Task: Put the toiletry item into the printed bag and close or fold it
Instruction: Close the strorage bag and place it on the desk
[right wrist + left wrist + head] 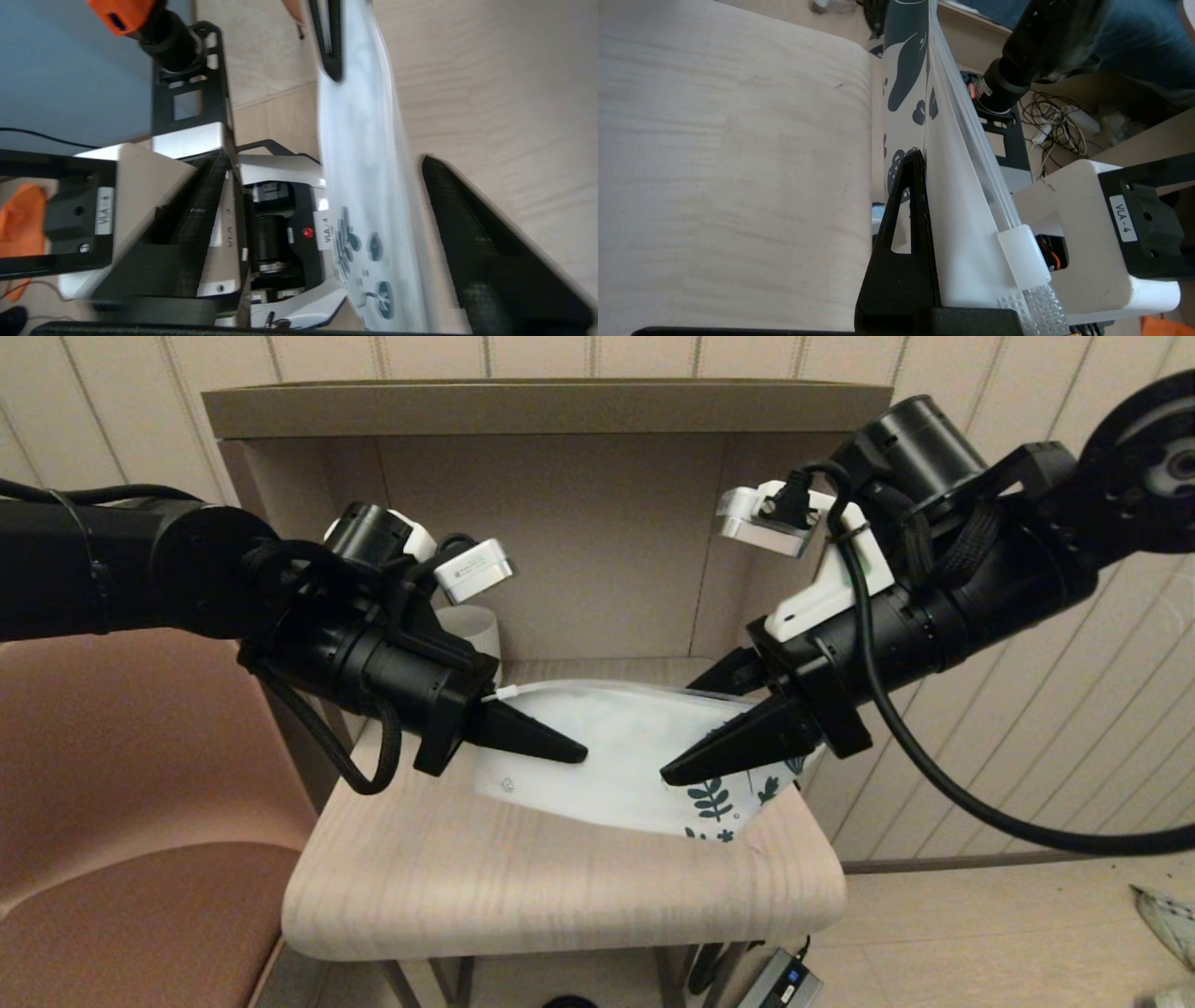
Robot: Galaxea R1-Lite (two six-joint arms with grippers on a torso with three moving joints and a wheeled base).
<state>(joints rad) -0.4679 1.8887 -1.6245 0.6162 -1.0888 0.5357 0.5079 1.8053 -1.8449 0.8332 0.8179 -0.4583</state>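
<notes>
The printed bag (635,761) is held up on edge above the small wooden table (560,887), leaf-printed end toward the robot's right. The left gripper (560,747) pinches its zip end; the right gripper (691,765) straddles the printed end, fingers spread. A white ribbed mug (471,630) stands behind.

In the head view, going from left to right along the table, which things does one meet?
white mug → left gripper, shut on the bag's zip end → printed bag → right gripper, open around the bag's leaf-printed end. All are over the wooden table.
</notes>
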